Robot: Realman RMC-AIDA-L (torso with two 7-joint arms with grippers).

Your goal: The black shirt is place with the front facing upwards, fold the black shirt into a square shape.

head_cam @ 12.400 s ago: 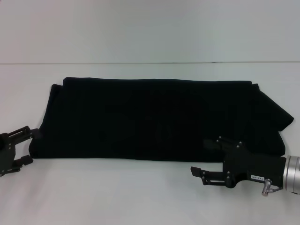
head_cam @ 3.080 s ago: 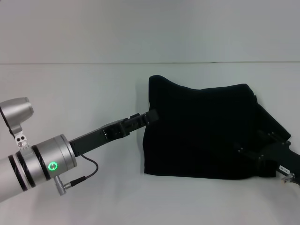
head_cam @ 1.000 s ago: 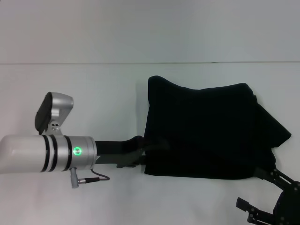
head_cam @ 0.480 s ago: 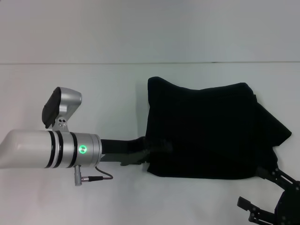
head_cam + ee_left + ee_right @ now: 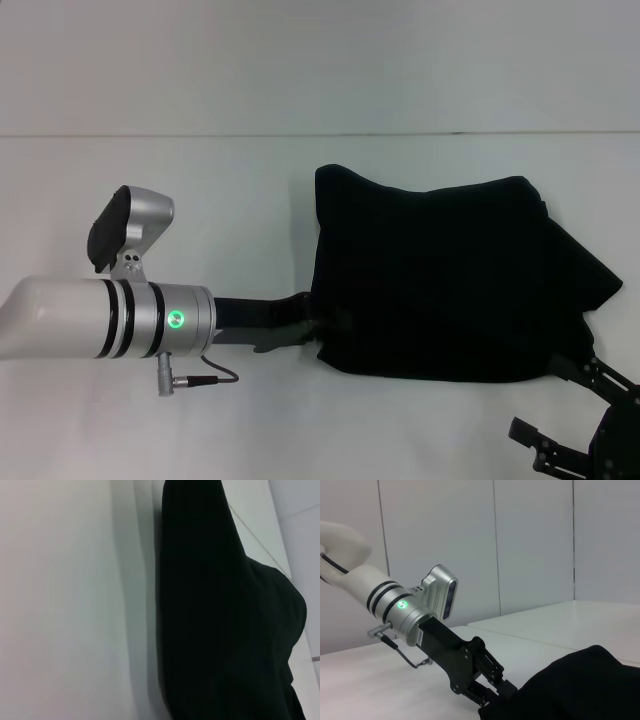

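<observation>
Shirt (image 5: 440, 280) near-left corner nudged rightward since before; left gripper (image 5: 325, 325) fingers closing on it; right gripper (image 5: 560, 420) fingers spread.

Black shirt (image 5: 440, 280): soft matt cloth, no sheen, limp folds (print not visible). Desk (image 5: 150, 180): smooth white surface, faint satin sheen. Left hand (image 5: 325, 322): matt black plastic or metal, on a brushed silver metal wrist. Right hand (image 5: 575, 420): matt black, hard finish.

Head camera looks down; both wrist cameras sit low, sharing the black shirt (image 5: 440, 275).
</observation>
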